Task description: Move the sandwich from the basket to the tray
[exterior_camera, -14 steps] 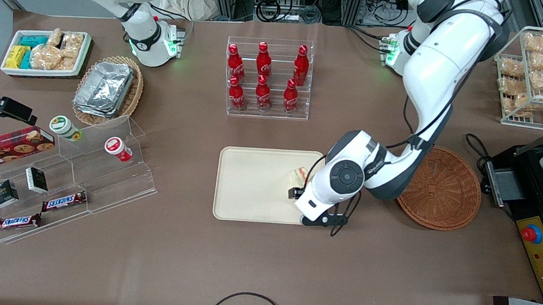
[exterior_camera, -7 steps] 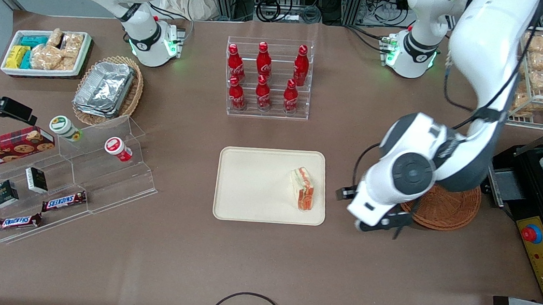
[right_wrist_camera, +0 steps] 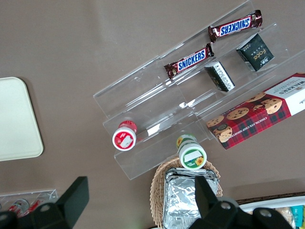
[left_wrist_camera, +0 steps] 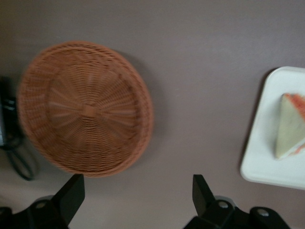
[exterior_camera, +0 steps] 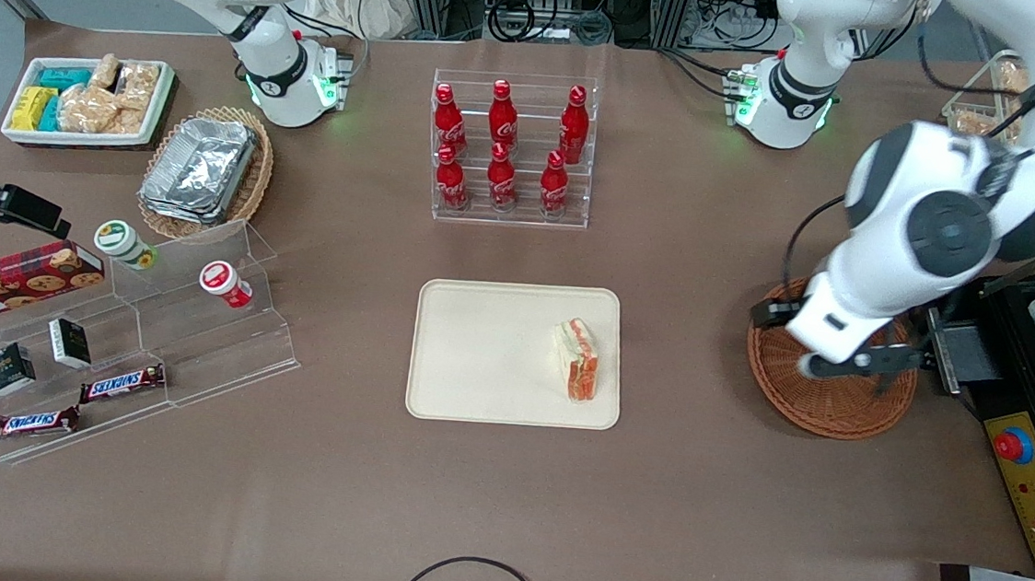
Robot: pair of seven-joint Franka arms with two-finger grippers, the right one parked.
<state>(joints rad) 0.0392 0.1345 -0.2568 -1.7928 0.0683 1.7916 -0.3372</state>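
The sandwich [exterior_camera: 575,358], a white wedge with orange-red and green filling, lies on the cream tray [exterior_camera: 485,353], at its end nearest the basket. It also shows in the left wrist view [left_wrist_camera: 289,126] on the tray [left_wrist_camera: 267,157]. The reddish-brown wicker basket [exterior_camera: 827,403] is empty [left_wrist_camera: 86,107]. My left gripper [exterior_camera: 770,315] hangs above the basket's rim on the side facing the tray. In the wrist view the gripper [left_wrist_camera: 137,188] is open and holds nothing; bare table shows between its fingers.
A clear rack of red cola bottles [exterior_camera: 510,151] stands farther from the camera than the tray. An acrylic stepped stand with snacks [exterior_camera: 154,327], a tan basket of foil trays [exterior_camera: 203,172] and a white snack bin [exterior_camera: 89,100] lie toward the parked arm's end. A black machine [exterior_camera: 1013,447] stands beside the basket.
My gripper has let go of the sandwich on the tray, risen and swung toward the working arm's end, from over the tray to above the basket. The sandwich stays on the tray.
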